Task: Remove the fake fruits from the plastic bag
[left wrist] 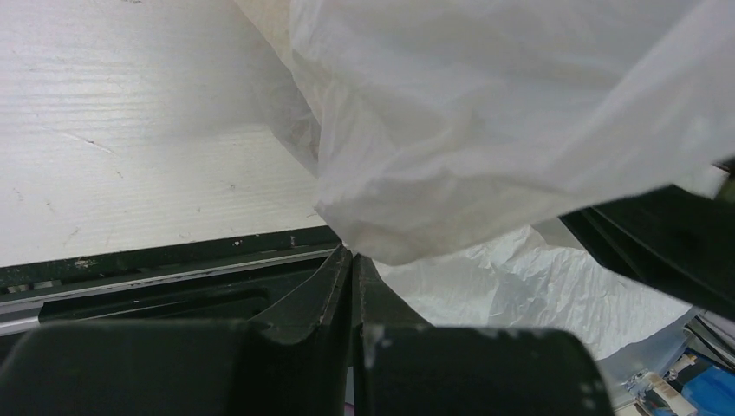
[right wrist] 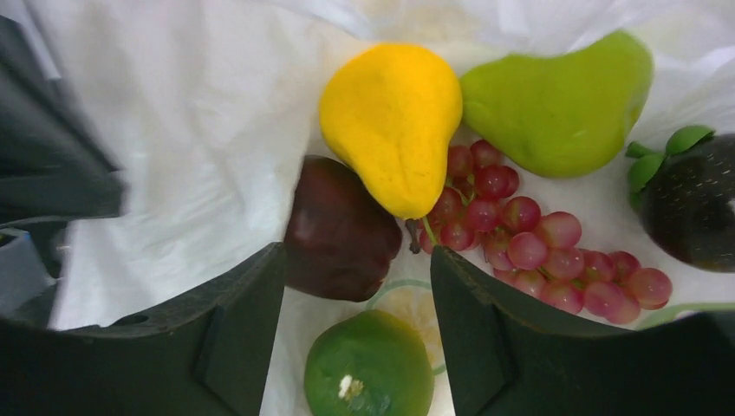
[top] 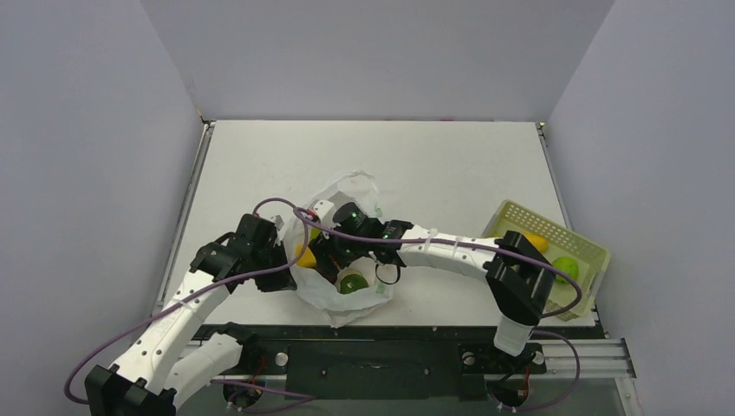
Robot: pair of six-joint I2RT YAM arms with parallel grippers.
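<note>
Near table [top: 451, 299] edge, left of centre: plastic bag [top: 334, 303], mouth up. Left fingers [left wrist: 334, 286] pinched tight on a fold at its left side. Right fingers [right wrist: 485, 321] spread wide inside the mouth, gripping nothing, just over the fruits. Green lime [right wrist: 368, 368] nearest, then dark purple fruit [right wrist: 338, 230] and red grape bunch [right wrist: 529, 247]. Beyond, yellow pear-shaped piece [right wrist: 394, 121] beside green pear [right wrist: 555, 104].

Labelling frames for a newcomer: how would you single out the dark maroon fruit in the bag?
Find the crinkly white plastic bag on the white table, the right gripper inside. There, the dark maroon round fruit lies between the yellow pear-shaped fruit and the green lime. It alone is dark without leaves.
</note>
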